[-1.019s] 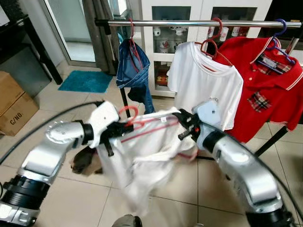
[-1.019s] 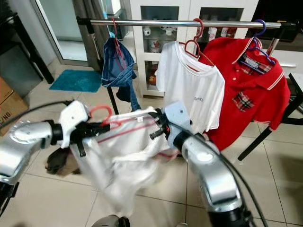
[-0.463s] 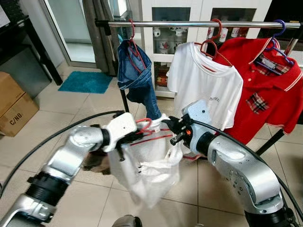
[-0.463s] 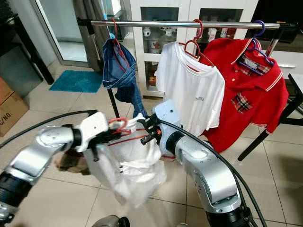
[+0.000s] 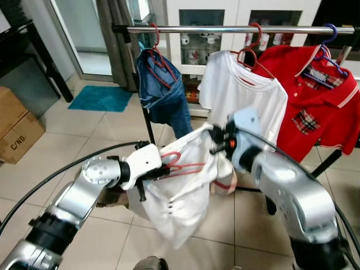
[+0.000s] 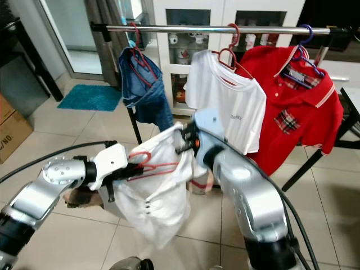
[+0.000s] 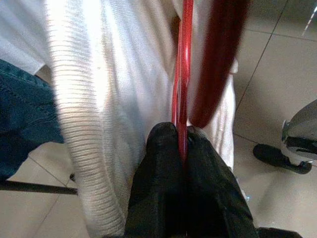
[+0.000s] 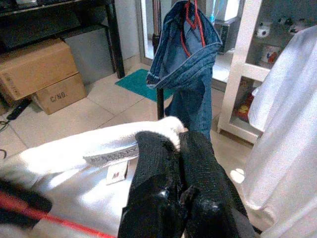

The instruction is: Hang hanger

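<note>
1. Clothes rail (image 5: 236, 28): spanning the far side, carrying blue jeans (image 5: 162, 90) at left, a white T-shirt (image 5: 247, 95) in the middle and a red polo shirt (image 5: 315, 107) at right. The gap between jeans and T-shirt is looking like the likeliest landing spot.
2. White garment (image 5: 183, 185): draping near the middle, below the rail, held between both arms.
3. Red hanger (image 5: 177, 164): sitting inside that garment, hook (image 5: 169, 157) poking out beside the left gripper, well below the rail.
4. Left gripper (image 7: 182, 134): jaws closing fully on the hanger's red wire near the hook.
5. Right gripper (image 8: 177, 141): jaws pinching shut on the garment's collar edge beside its label (image 8: 113, 159).
6. Handling advice: raising both arms together, keeping the hook upright and facing the rail, lifting over it before lowering, and holding the collar so the garment is not slipping off.
</note>
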Tool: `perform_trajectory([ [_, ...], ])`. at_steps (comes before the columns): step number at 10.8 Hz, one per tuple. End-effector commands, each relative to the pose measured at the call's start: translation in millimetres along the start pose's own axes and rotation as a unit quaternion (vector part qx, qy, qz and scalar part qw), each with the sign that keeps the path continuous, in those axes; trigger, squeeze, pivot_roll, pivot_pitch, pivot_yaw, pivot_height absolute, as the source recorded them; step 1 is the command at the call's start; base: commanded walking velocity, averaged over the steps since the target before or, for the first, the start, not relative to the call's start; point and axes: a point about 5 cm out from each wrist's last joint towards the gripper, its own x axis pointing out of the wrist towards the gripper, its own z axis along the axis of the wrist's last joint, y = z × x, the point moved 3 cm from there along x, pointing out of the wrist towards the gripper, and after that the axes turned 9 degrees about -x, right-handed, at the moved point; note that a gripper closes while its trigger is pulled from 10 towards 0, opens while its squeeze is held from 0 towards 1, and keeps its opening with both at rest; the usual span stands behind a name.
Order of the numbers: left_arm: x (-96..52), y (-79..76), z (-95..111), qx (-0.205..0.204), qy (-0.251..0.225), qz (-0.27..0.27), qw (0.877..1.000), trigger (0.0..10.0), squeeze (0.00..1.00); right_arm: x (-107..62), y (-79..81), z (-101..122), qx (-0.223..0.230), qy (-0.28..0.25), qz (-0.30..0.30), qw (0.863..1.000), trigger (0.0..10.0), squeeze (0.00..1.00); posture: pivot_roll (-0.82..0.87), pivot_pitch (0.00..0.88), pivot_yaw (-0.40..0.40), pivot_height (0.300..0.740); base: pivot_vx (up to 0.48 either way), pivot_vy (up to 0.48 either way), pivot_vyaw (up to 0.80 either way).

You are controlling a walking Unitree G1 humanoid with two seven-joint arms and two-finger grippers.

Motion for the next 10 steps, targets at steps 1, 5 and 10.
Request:
perform_trajectory([
  [1,-4.2,2.3,-1,0.006,0.006,0.007,1.0,0.0,0.0,-0.2,-5.7,8,-0.004,-0.017,-0.014,1.0,0.0,0.0,-0.09,0.003,0.078,0.74,0.0,0.0,0.0],
  [5,-11.8,3.6,13,-0.025,-0.057,0.018,0.998,0.0,0.0,8.2,23.5,16,-0.049,-0.027,0.099,0.994,0.0,0.0,-0.07,0.0,0.038,0.74,0.0,0.0,0.0],
  [10,-4.3,-0.2,17,-0.026,-0.06,0.004,0.998,0.0,0.0,10.5,36.6,24,-0.023,-0.038,0.118,0.992,10.0,0.84,-0.08,0.0,0.05,0.74,0.0,0.0,0.0],
])
